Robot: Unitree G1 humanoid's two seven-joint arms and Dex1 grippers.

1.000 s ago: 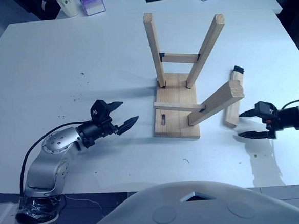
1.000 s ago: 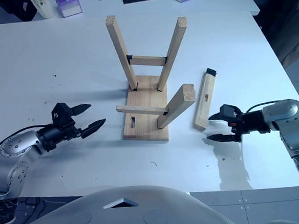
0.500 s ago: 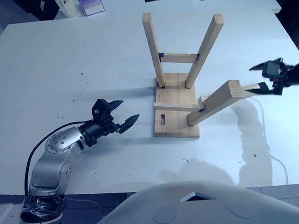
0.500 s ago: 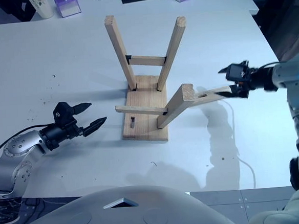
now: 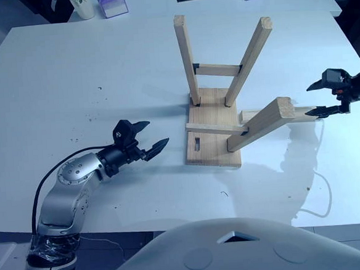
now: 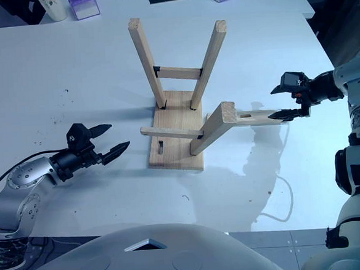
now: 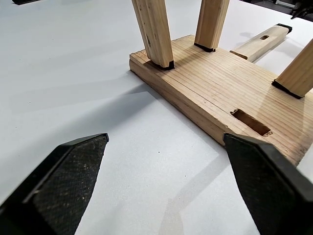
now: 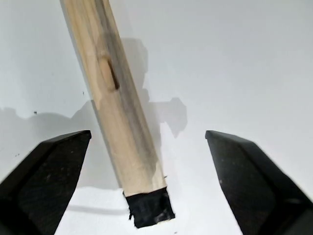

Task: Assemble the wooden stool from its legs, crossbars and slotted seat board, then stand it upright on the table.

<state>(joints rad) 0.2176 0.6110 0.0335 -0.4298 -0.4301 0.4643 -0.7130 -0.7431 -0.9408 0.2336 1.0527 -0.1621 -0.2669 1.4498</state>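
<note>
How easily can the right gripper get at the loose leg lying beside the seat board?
Probably easily: the right gripper is open at the black-capped end of the loose leg, fingers on either side, nothing between them. The tilted leg crosses only its other end.

Bright overhead light casts soft shadows on the table.

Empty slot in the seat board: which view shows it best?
Left wrist view: the empty slot sits close, edges clear in the seat board. Both eye views show it small and dark. The right wrist view faces the loose leg.
</note>
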